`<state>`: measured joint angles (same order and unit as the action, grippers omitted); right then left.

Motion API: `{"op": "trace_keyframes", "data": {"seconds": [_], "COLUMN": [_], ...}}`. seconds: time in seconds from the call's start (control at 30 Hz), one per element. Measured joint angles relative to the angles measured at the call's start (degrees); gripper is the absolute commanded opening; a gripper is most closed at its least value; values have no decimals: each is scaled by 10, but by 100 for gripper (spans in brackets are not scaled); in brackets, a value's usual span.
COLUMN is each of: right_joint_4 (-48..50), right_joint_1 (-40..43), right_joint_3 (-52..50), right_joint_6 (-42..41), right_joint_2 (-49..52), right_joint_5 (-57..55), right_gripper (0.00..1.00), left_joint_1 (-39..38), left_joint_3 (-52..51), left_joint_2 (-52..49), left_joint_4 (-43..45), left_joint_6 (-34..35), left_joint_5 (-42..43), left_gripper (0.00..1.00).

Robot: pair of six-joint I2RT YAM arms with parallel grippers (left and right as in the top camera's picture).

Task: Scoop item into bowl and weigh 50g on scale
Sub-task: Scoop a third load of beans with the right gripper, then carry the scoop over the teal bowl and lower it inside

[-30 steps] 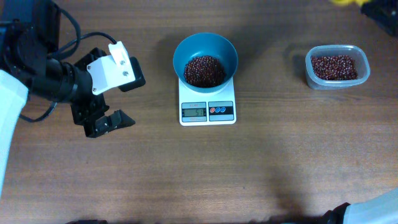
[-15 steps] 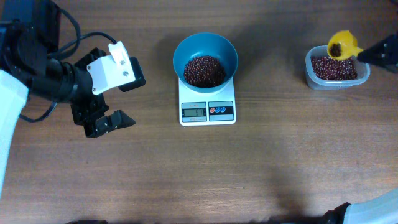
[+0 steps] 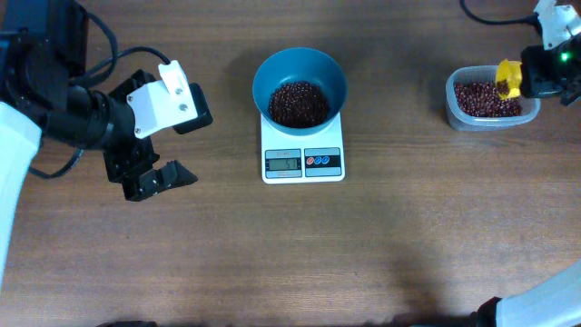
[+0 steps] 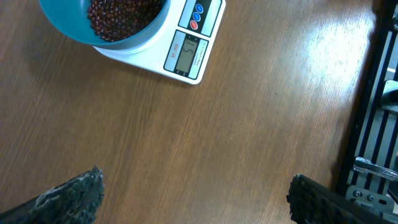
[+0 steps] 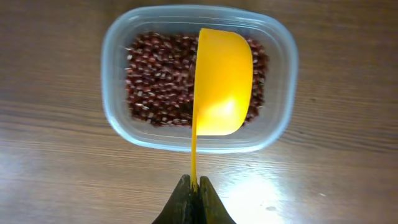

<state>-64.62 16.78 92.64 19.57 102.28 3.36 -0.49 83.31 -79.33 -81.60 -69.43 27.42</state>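
Right gripper (image 5: 193, 186) clamped shut on the tail of a thin yellow handle. Left gripper (image 3: 186, 145) spread wide and empty, parked on the left of the desk (image 3: 300, 263), well apart from everything.

- Scale (image 3: 303, 163): centre of desk, display facing us. We can't read the digits in any view.
- Bowl (image 3: 272, 74): sits on the scale, overhanging its far edge. Light plastic, we judge. A nudge would slide it or upset the reading, so best left untouched.
- Clear tub (image 5: 280, 124): far right, well apart from the scale, with the right gripper above it.
- Scoop (image 5: 224, 81): hangs over the tub's right half, rolled on edge so the handle shows as a bare line. There are beans in it. Stiff and light, in our judgement, but a handle this narrow could twist between the jaws under load. The present hold is far from the cup, and a hold nearer it would steady things.
- Beans: one heap in the bowl (image 3: 298, 102), another covering the tub floor (image 5: 155, 81). They look small, hard, dry and round. We expect them to pour and roll freely and to bounce if dropped from height. There is nothing to pinch, so they can only be taken by the scoop. Each grain is light, which should help when trimming toward 50g with small tips.
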Motion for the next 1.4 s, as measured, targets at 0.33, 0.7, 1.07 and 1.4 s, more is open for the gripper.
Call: {"op": "trace_keyframes", "data": {"seconds": [0.33, 0.7, 1.07, 1.4], "right_joint_4": [9, 0, 50, 64], "right_joint_1": [-50, -70, -290, -396], "right_joint_3": [0, 56, 93, 93], "right_joint_6": [-3, -49, -48, -26], "right_joint_2": [0, 0, -1, 85], "right_joint_5": [-105, 121, 188, 58], "right_gripper": [4, 4, 4, 4], "left_joint_1": [0, 0, 0, 0], "left_joint_3": [0, 0, 0, 0], "left_joint_2": [0, 0, 0, 0], "left_joint_4": [0, 0, 0, 0], "left_joint_6": [0, 0, 0, 0], "left_joint_5": [0, 0, 0, 0], "left_gripper": [99, 99, 99, 99]}}
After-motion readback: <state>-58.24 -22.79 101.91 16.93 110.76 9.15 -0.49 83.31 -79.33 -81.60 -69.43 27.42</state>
